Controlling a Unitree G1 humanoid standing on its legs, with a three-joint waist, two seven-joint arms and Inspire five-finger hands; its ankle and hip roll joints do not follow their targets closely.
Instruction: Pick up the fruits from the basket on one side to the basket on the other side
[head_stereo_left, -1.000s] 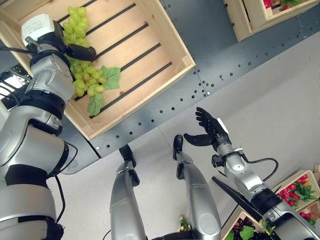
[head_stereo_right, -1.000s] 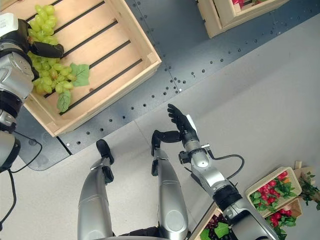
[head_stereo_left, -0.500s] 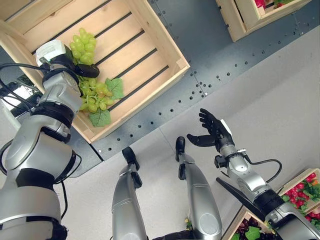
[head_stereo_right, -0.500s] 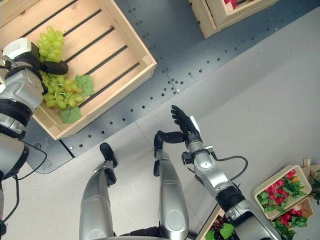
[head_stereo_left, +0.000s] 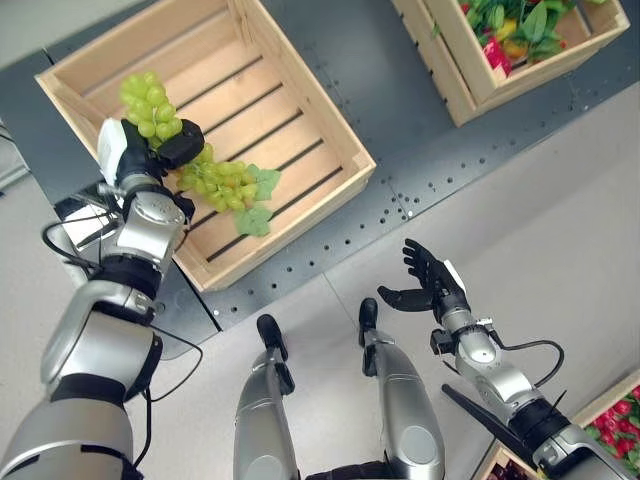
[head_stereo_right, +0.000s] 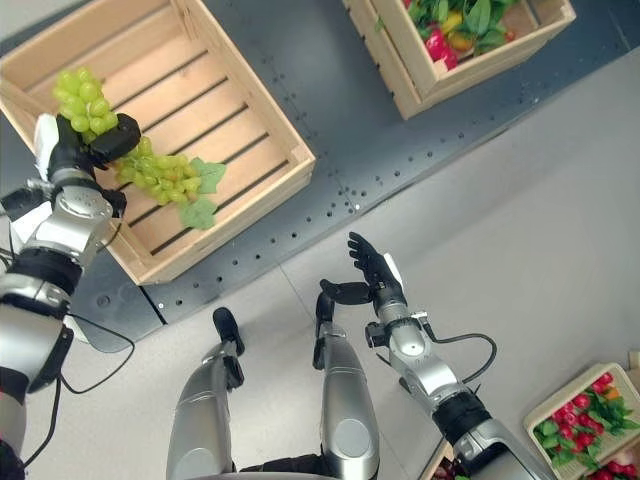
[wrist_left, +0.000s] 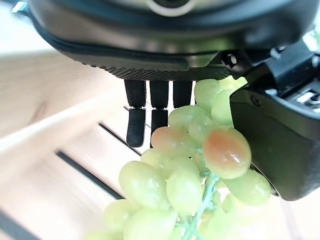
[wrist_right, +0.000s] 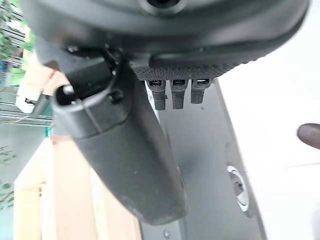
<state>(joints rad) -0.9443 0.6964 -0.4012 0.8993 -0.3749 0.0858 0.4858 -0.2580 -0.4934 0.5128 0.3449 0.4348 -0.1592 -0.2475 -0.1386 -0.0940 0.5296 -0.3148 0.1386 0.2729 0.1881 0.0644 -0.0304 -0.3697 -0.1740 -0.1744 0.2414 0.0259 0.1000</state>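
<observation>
Grapes now lifted, hanging over the crate's left side.
The left hand (head_stereo_left: 150, 150) pinches the green grapes (head_stereo_left: 215, 180) above the wooden crate (head_stereo_left: 330, 120); the right hand (head_stereo_left: 432, 285) hangs open. A loose pinch could drop them.

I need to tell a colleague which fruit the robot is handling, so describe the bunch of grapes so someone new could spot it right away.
Find the big slatted wooden crate on the dark platform at the robot's left. Over its near-left edge, the left robot hand is closed around a bunch of green grapes. It is the only fruit at this crate, pale green with two cloth-like leaves trailing, unlike the mixed red and yellow produce in the other crate.
</observation>
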